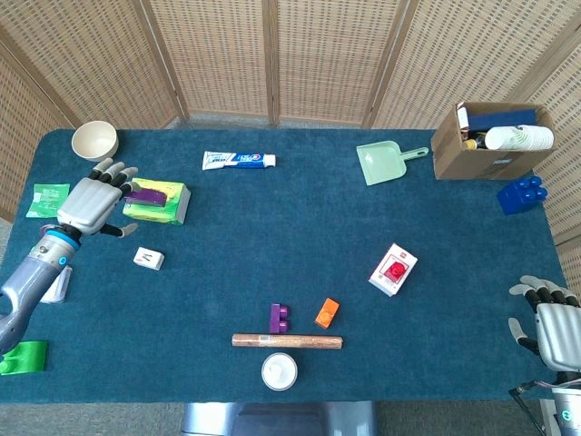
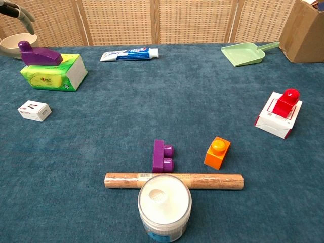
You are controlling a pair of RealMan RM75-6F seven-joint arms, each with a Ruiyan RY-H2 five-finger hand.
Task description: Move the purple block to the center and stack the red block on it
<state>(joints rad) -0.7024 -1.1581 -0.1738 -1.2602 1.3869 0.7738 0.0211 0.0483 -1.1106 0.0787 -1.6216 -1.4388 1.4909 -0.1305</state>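
Purple block [image 1: 280, 318] lies on its side on the blue cloth-covered table [image 1: 272, 236], near the front edge, just behind a cork-brown roller [image 1: 287, 341] and a white-lidded jar [image 1: 280, 371]. An orange block [image 1: 327, 312] sits just to its right, apart from it. Further right, the red block [image 1: 396, 270] stands on a small white box [image 1: 391, 272].

At the far left, the left hand [image 1: 91, 202] hovers with fingers spread and nothing in it, just beside a green tissue pack [image 1: 159, 202] that carries another purple piece [image 1: 145, 193]; whether the fingertips touch that piece cannot be told. A small white carton [image 1: 149, 259] lies in front of the pack, and a cream bowl [image 1: 94, 141] sits behind the hand.

At the front right corner, the right hand [image 1: 554, 323] hovers above the table, fingers apart and empty.
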